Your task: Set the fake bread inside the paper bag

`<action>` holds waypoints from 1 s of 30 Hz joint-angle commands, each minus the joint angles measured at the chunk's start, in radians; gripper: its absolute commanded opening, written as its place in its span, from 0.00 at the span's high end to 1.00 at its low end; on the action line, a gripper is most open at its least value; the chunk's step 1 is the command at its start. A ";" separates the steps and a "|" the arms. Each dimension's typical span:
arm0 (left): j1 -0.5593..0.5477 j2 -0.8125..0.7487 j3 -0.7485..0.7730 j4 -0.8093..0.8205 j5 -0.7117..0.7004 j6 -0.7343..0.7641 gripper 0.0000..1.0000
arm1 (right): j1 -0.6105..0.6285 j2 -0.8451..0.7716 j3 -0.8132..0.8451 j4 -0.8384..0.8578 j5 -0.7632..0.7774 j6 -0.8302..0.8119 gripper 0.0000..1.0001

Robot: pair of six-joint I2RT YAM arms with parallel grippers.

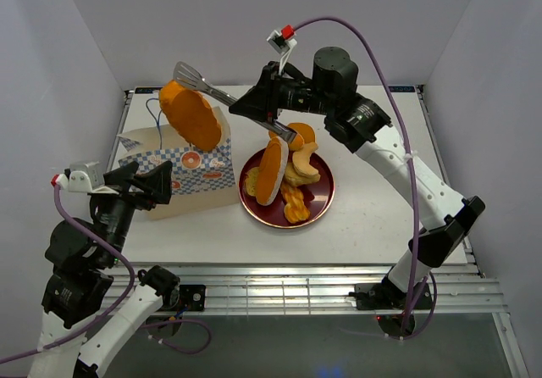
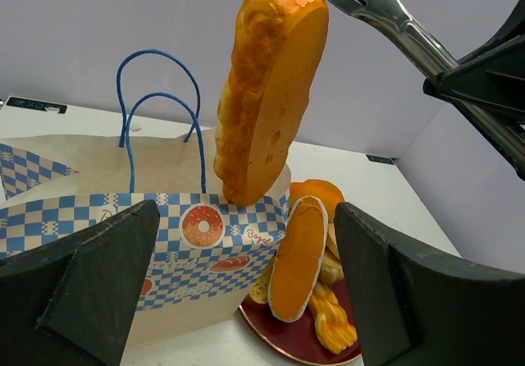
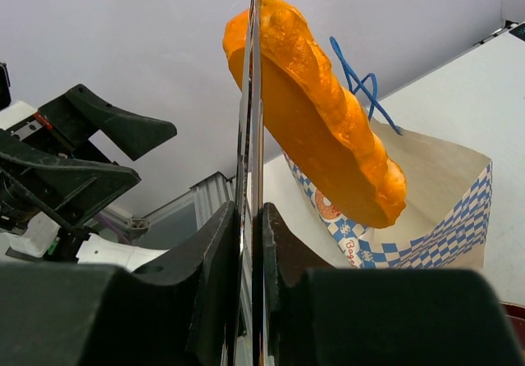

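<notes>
My right gripper [image 1: 247, 107] [image 3: 250, 210] is shut on metal tongs [image 1: 203, 86] [image 3: 254, 95] [image 2: 385, 5]. The tongs grip a long orange loaf [image 1: 190, 115] [image 2: 271, 87] [image 3: 320, 112], tilted, with its lower end at the open mouth of the paper bag [image 1: 182, 175] [image 2: 82, 218] [image 3: 443, 185]. More fake bread lies on the dark red plate [image 1: 318, 204] [image 2: 279, 341]: an upright oval slice [image 1: 271, 170] [image 2: 299, 255], a braided stick [image 1: 295, 202] and a bun [image 1: 302, 134]. My left gripper [image 1: 157, 183] [image 2: 246, 210] is open and empty, just in front of the bag.
The bag stands upright at the table's left with its blue cord handles [image 2: 160, 95] raised. The plate sits right beside the bag. White walls close in the table on three sides. My left arm [image 3: 82, 153] shows in the right wrist view.
</notes>
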 commanded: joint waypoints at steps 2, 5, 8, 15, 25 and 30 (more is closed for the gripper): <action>-0.003 -0.006 0.029 -0.016 0.008 0.002 0.02 | 0.004 0.014 0.095 0.068 -0.006 0.001 0.92; -0.003 -0.004 0.029 -0.016 0.009 0.002 0.02 | 0.004 0.020 0.141 0.062 0.002 0.004 0.92; -0.003 -0.006 0.026 -0.015 0.012 -0.001 0.02 | 0.004 0.020 0.164 0.068 0.000 0.011 0.92; -0.003 0.002 0.019 -0.013 0.014 -0.005 0.02 | 0.004 0.028 0.178 0.073 0.002 0.010 0.92; -0.003 -0.003 0.002 -0.013 0.012 -0.001 0.02 | 0.004 0.034 0.097 0.090 0.011 -0.001 0.92; -0.003 -0.006 -0.007 -0.015 0.012 0.001 0.02 | 0.004 0.023 0.042 0.091 0.013 -0.008 0.92</action>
